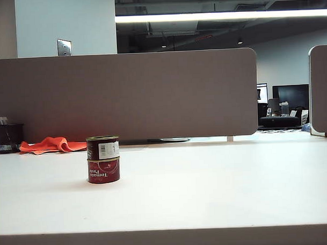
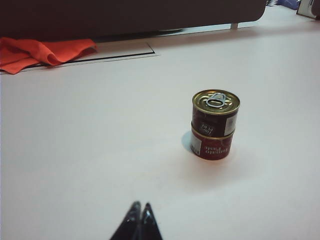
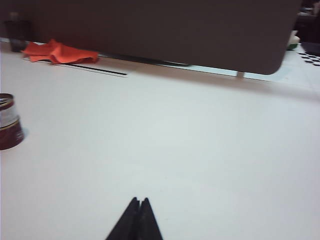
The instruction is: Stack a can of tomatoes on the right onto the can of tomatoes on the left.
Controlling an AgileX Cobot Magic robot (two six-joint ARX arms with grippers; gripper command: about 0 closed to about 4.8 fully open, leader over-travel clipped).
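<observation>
Red tomato cans are stacked: top can [image 1: 102, 147] sits squarely on bottom can [image 1: 103, 171], on the left of the white desk [image 1: 219, 190], rims roughly aligned, no visible tilt. Left wrist view confirms it: pull-tab lid faces up, top can [image 2: 215, 113] centred on bottom can [image 2: 211, 147], so the load goes straight down and the stack stands on its own. Judging from that, the task looks done. Left pincer [image 2: 138, 214] is clenched, empty, low over bare desk and well apart from the stack, so it can't nudge it. Right pincer [image 3: 138, 209] is also clenched on nothing, over open desk; the stack [image 3: 9, 122] shows only at the edge of its view, far off to the side. Neither arm shows in the exterior view, so both seem pulled back out of the work area. Orange cloth [image 1: 50, 144] and a dark mesh pot [image 1: 9, 138] lie by the grey partition [image 1: 125, 94] behind the cans, clear of them. Only risk I see: any sweep toward the stack could knock the top can off.
</observation>
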